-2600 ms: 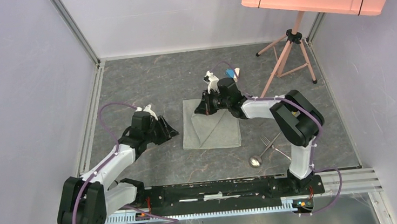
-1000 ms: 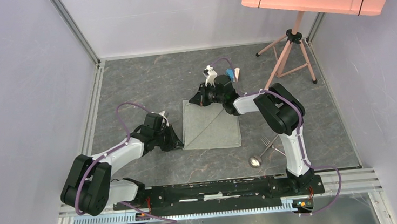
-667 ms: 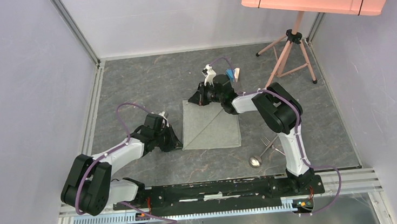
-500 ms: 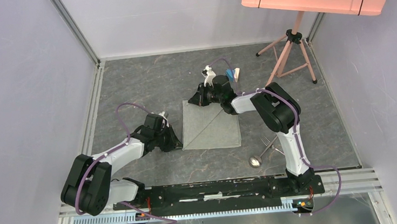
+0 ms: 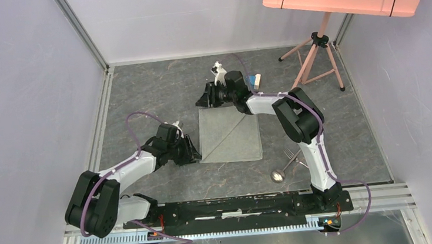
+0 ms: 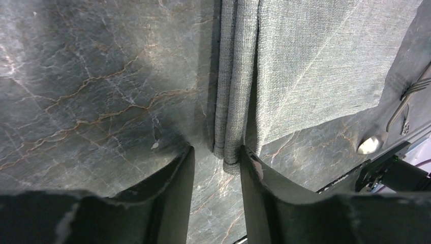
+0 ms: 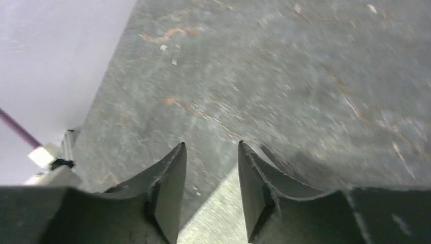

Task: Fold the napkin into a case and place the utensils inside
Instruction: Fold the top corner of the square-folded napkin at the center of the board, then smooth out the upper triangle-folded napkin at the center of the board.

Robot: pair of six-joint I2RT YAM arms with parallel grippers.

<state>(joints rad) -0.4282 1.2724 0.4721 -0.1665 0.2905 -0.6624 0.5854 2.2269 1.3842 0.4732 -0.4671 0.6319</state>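
I'm seeing napkin (image 5: 231,135) lying on table (image 5: 152,98) | my left gripper (image 6: 216,155) sitting at its near left corner | my right gripper (image 7: 209,152) behind its far left corner | fork (image 5: 292,153), spoon (image 5: 277,175) lying right of it.

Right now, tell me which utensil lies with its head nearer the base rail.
The spoon: its round bowl lies closest to the base rail; the fork has its tines farther up.

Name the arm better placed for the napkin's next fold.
Left, probably. The left gripper sits open astride the folded edge of the napkin; the right gripper hangs open just past its far corner.
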